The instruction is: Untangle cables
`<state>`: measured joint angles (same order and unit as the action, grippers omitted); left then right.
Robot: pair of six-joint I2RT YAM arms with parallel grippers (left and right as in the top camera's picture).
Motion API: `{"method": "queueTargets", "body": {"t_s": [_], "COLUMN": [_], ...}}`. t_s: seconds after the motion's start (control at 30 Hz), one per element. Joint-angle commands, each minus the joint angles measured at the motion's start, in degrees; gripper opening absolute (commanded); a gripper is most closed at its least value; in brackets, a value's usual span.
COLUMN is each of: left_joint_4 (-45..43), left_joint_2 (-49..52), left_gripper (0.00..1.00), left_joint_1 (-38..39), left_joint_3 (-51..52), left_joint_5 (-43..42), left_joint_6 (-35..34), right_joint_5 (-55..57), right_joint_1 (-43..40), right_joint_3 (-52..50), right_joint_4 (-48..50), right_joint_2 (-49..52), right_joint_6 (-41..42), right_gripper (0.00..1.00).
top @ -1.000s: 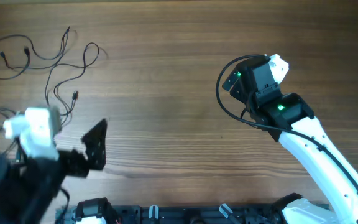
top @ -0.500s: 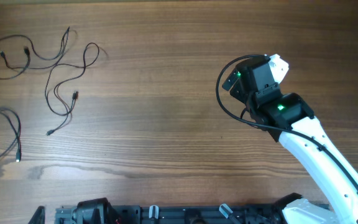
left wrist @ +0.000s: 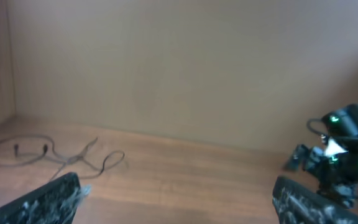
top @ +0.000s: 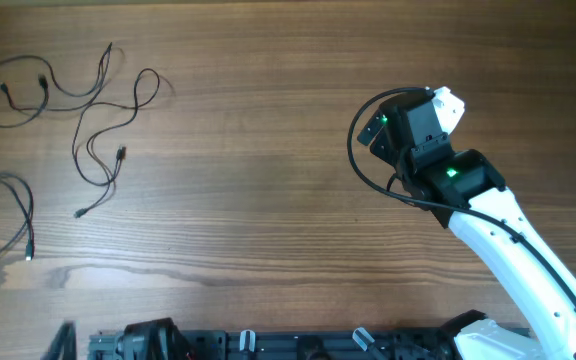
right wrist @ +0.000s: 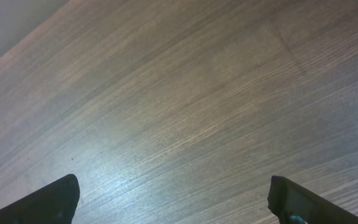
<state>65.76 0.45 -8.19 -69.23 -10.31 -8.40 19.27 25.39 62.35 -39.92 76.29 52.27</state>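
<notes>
Thin black cables lie at the table's far left in the overhead view. One forms a loop (top: 13, 98) at the back, joined by crossing strands to a second looping wire (top: 103, 140). A third cable (top: 16, 215) lies apart at the left edge. The back loop also shows in the left wrist view (left wrist: 23, 151). My left gripper (left wrist: 179, 200) is open and empty, raised near the table's front, with the cables far ahead of it. My right gripper (right wrist: 176, 200) is open and empty over bare wood, far right of the cables.
The right arm (top: 448, 170) with its thick black hose (top: 358, 160) stands over the right half of the wooden table (top: 258, 200). A wall rises behind the table in the left wrist view. The arm bases line the front edge (top: 268, 345).
The left arm has pulled back off the table's left side and almost out of the overhead view, uncovering the cable at the left edge. The right arm has not moved.
</notes>
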Motion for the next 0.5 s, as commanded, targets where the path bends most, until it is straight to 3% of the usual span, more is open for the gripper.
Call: {"method": "queueTargets", "body": {"t_s": [0.0,0.1,0.2,0.3,0.47], "left_joint_4": [-8.94,-25.75,-43.04,-50.84,-62.51], "left_joint_2": [-0.17,-0.17,0.57,1.07,1.09], "left_gripper": [1.00,1.00,1.00,1.00,1.00], "left_joint_1": [0.00,-0.02,0.00,0.04,0.04], "left_joint_3": [13.97,30.03,47.63,58.25,64.65], "left_joint_5": [0.33,0.39,0.35,0.81,4.04], "left_joint_6": [-6.71,-13.16,-13.11,-13.09,-13.07], "right_joint_5": [-0.13,-0.13,-0.13,-0.13,-0.13], "right_joint_1": [0.02,0.02,0.02,0.02,0.02], "right_joint_3": [0.26,0.26,0.26,0.26,0.26], "right_joint_4": [0.00,0.00,0.00,0.00,0.00], "right_joint_2": [0.44,0.44,0.44,0.44,0.44], "right_joint_6": [0.39,0.39,0.42,0.39,0.39], "right_gripper": [1.00,1.00,1.00,0.99,1.00]}}
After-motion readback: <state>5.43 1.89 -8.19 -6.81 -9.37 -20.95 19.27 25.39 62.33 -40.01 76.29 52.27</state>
